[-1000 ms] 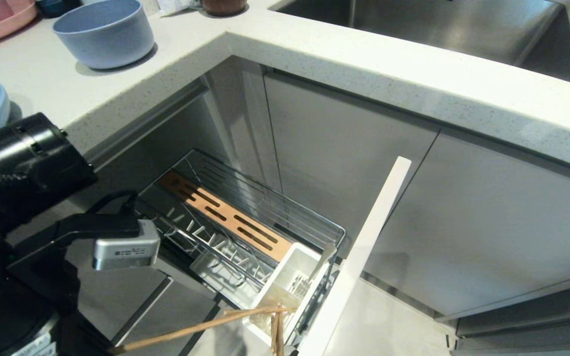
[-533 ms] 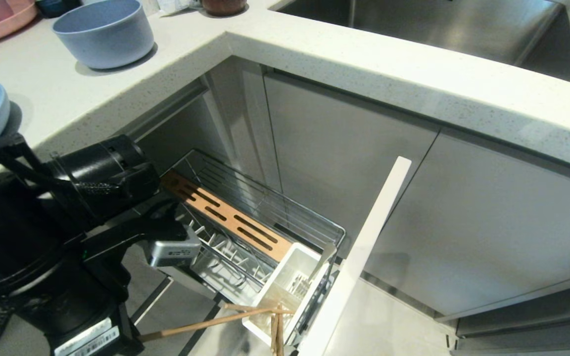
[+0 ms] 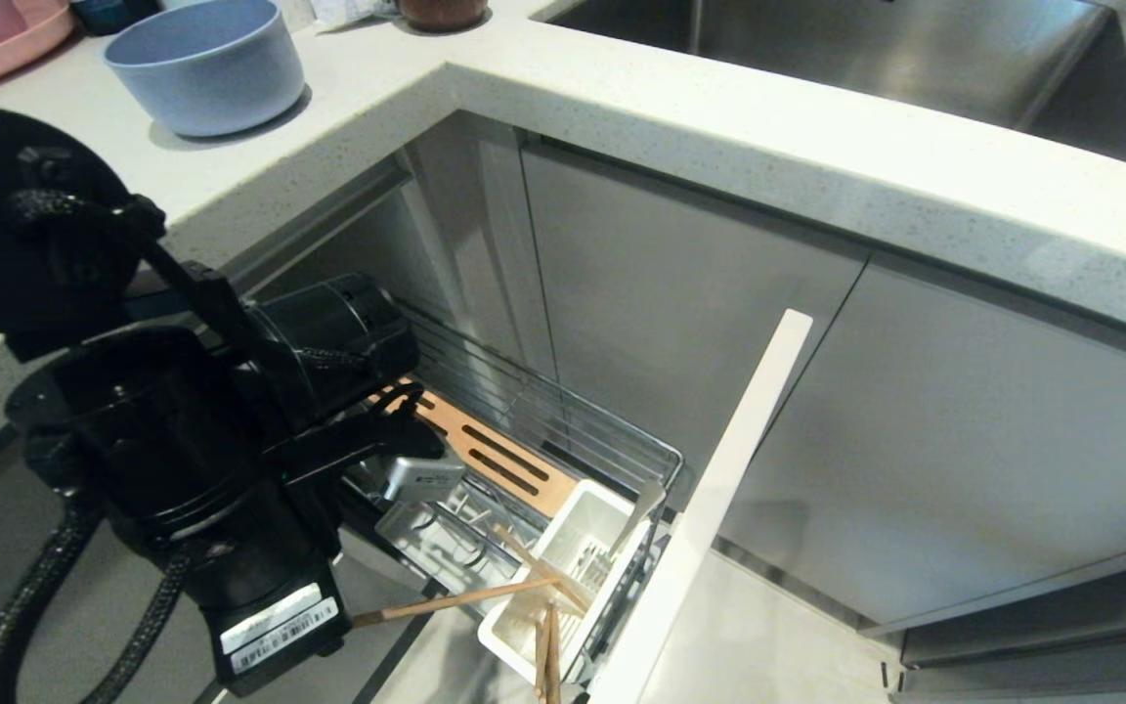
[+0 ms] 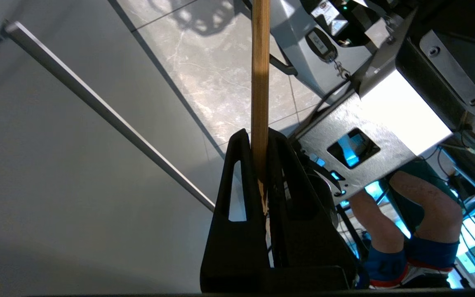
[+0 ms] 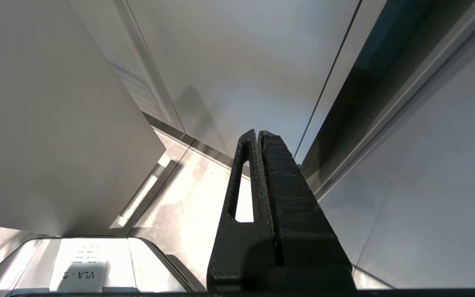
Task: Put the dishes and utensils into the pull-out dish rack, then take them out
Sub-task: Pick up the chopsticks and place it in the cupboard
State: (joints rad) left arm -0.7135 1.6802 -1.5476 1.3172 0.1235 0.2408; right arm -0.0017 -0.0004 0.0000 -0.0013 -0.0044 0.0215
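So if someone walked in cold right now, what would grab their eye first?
The bulky black left arm, low at the left, its left gripper clamped on a wooden chopstick reaching toward the white utensil cup in the pulled-out dish rack. Then the blue bowl up on the counter.

My left arm covering the dish rack prongs, cabinet front walling its far end, utensil cup mouth partly open.

Bright, even daylight fills the kitchen, throwing a soft shadow beside the bowl, sheen on the sink, blown-out white glare in both wrist views, and wide-angle bending at edges.
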